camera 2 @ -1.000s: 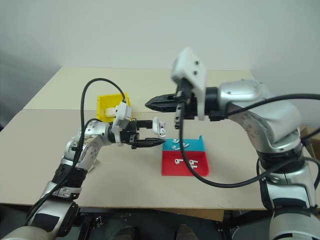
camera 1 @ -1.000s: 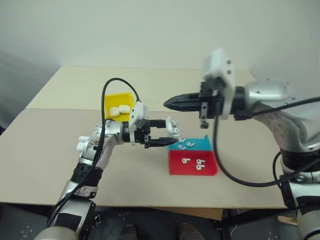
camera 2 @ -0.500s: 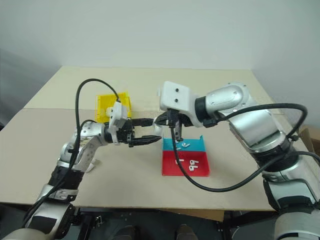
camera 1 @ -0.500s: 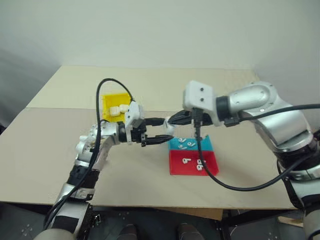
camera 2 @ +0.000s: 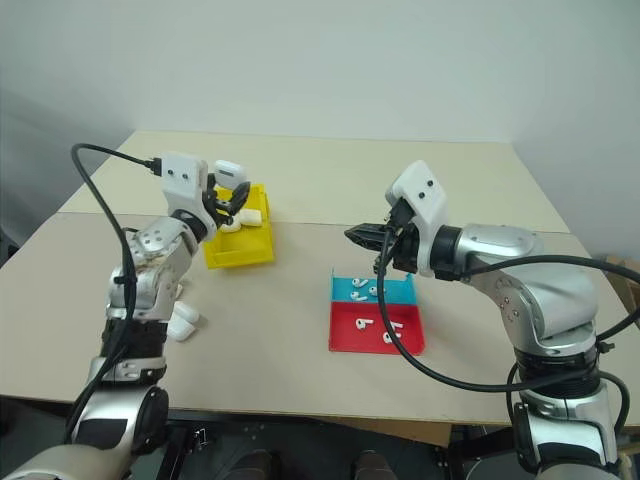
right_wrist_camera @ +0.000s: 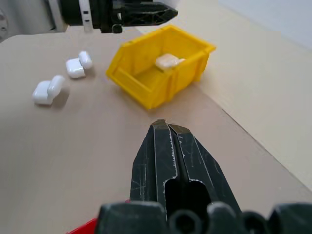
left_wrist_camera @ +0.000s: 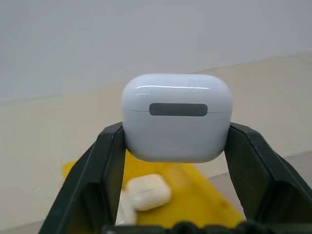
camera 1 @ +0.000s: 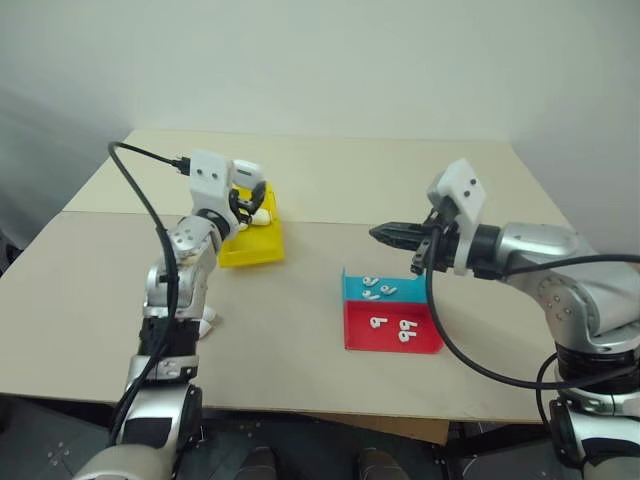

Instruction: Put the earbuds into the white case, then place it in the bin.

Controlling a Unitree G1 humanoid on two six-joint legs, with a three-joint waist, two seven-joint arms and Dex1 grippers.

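Left gripper (left_wrist_camera: 175, 146) is clamping one white case (left_wrist_camera: 176, 117) above the bin (camera 1: 252, 245); right gripper (right_wrist_camera: 168, 129) is closing on nothing; apparently six earbuds (camera 1: 380, 292) are lying across two trays.

The two head views are looking forward and down from above onto the tabletop (camera 1: 300, 180), taking in nearly the same wide scene. The left wrist camera is peering level along the left pincer (left_wrist_camera: 176, 146), very near the white case (left_wrist_camera: 176, 117) and facing the wall. The right wrist camera is looking across the tabletop past the right pincer (right_wrist_camera: 170, 129), sharing the yellow bin (right_wrist_camera: 161, 73) with the others.
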